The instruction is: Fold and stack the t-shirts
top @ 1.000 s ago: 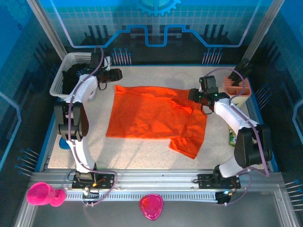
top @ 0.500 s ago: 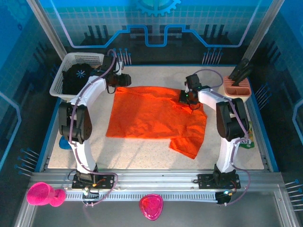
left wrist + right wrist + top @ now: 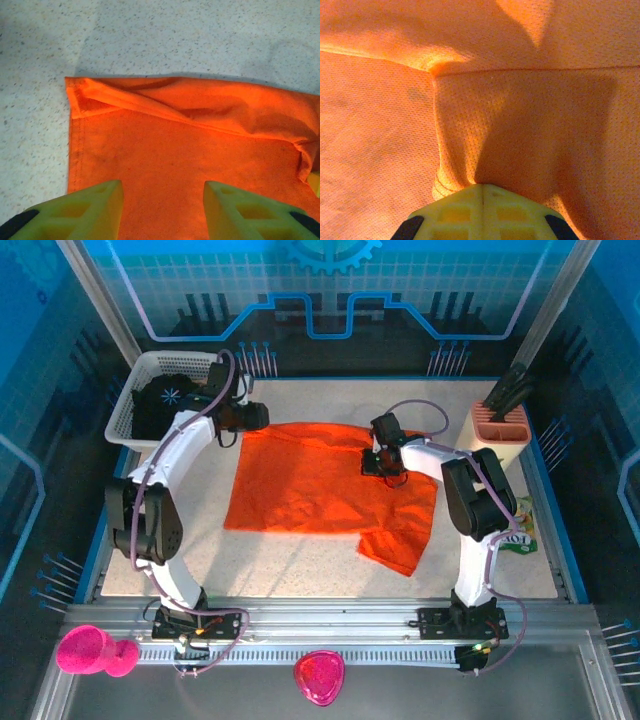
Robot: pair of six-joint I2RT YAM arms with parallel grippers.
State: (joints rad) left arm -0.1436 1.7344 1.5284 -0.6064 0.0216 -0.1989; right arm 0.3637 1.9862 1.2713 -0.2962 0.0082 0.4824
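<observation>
I cannot read any real words or numbers from here. By the right edge of the table [image 3: 300,562] lies a small green packet [image 3: 517,538] with pale letters on it, but they are too small and blurry for me to make out. The black t-shirt [image 3: 158,412] in the white basket [image 3: 150,362] has a little pale-blue starburst [image 3: 172,394] printed on it. It is a picture, not a word. On the blue back wall [image 3: 450,280] I see part of a gear [image 3: 335,250] drawn in lighter blue, with blue lines under it.
</observation>
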